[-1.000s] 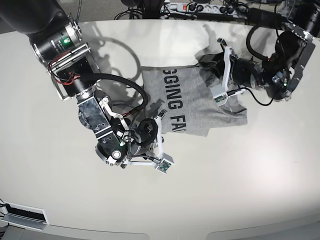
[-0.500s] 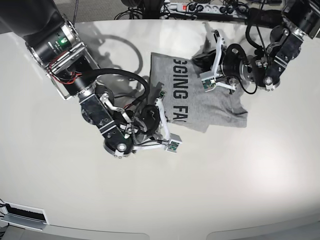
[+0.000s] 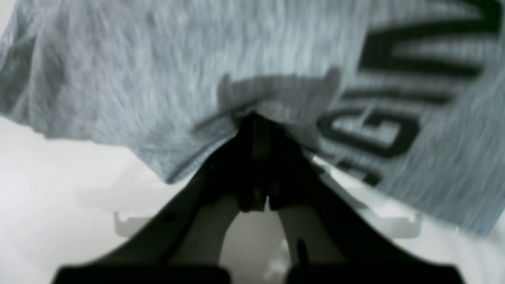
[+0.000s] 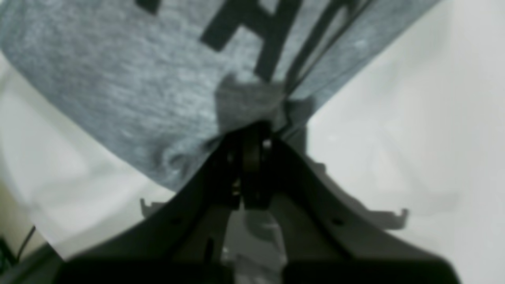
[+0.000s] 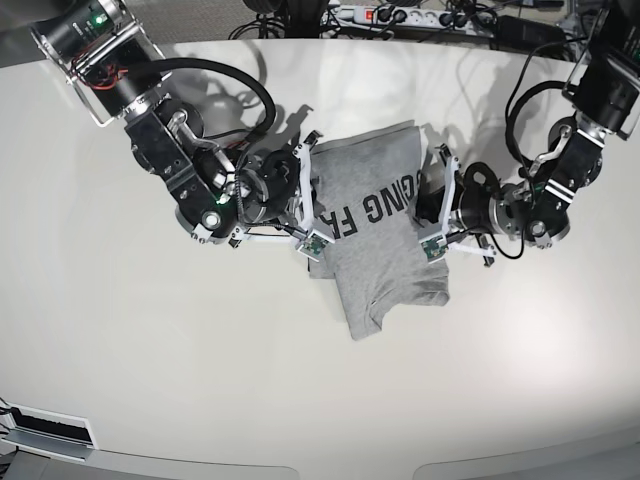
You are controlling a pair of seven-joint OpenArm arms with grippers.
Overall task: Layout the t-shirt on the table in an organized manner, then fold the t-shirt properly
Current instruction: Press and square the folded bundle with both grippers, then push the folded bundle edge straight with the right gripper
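The heather-grey t-shirt (image 5: 375, 215) with black lettering is held between my two grippers over the middle of the off-white table (image 5: 150, 350). Its lower part with a sleeve trails toward the table's front. My right gripper (image 5: 311, 196), on the base view's left, is shut on the shirt's left edge. In the right wrist view, the right gripper (image 4: 255, 132) pinches a fold of the t-shirt (image 4: 118, 79) beside a dark seam. My left gripper (image 5: 433, 203) is shut on the shirt's right edge. The left wrist view shows the left gripper (image 3: 253, 118) biting the hem of the t-shirt (image 3: 138, 71).
A power strip (image 5: 390, 14) and cables lie along the table's far edge. A white box (image 5: 48, 430) sits off the front left corner. Both arms' cables loop over the table beside the shirt.
The shirt has swung round, and its length now runs toward the table's front. My right gripper has moved farther back and my left gripper nearer. Both have stayed shut on the shirt.
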